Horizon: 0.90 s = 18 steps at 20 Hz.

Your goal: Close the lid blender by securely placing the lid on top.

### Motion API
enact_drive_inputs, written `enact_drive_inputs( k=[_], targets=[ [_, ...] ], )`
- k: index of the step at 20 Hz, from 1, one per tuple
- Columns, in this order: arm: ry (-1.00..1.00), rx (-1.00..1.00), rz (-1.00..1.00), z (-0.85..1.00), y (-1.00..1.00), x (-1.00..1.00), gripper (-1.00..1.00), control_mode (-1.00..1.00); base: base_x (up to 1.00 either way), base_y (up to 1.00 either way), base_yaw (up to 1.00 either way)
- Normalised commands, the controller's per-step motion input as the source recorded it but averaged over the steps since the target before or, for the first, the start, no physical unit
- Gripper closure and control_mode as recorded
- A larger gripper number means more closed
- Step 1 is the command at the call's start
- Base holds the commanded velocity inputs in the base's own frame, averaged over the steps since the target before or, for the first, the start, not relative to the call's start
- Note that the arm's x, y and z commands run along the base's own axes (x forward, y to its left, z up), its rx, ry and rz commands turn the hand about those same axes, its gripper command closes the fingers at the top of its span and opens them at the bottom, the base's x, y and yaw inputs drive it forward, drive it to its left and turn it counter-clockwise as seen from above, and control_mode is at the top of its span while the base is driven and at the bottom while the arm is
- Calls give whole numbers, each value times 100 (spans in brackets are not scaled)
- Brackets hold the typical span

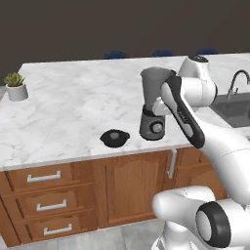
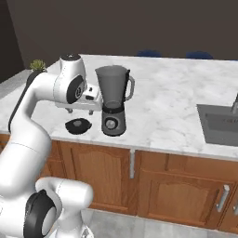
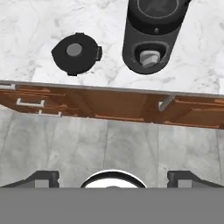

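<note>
The blender (image 1: 155, 105) stands upright on the marble counter (image 1: 68, 112), near its front edge; jar mouth open, no lid on it. In the hand view, the base with its round knob (image 3: 149, 57) sits at about 1 o'clock from frame centre. The lid (image 1: 115, 138) lies flat on the counter, close beside the blender base but not touching, grey centre cap up. In the hand view the lid (image 3: 76, 53) is at about 11 o'clock, at 9 o'clock from the blender base.

The gripper (image 3: 113, 176) hangs above the floor in front of the counter, looking down; fingertips (image 3: 43, 177) set wide apart, nothing between them.

A small potted plant (image 1: 16, 86) sits at the counter's far-left corner; a sink (image 2: 222, 124) with its faucet (image 1: 238, 82) is inset on the right. Wooden drawers (image 1: 46, 205) lie below.
</note>
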Motion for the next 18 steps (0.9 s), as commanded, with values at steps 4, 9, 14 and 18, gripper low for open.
enact_drive_inputs(
  k=[4,9,14,18],
  targets=[
    [0,0,0,0,0,0,-100,100,5,94,0],
    [0,0,0,0,0,0,-100,100,56,43,0],
    [0,0,0,0,0,0,-100,100,61,8,0],
    [0,0,0,0,0,0,-100,100,39,0,0]
  ],
)
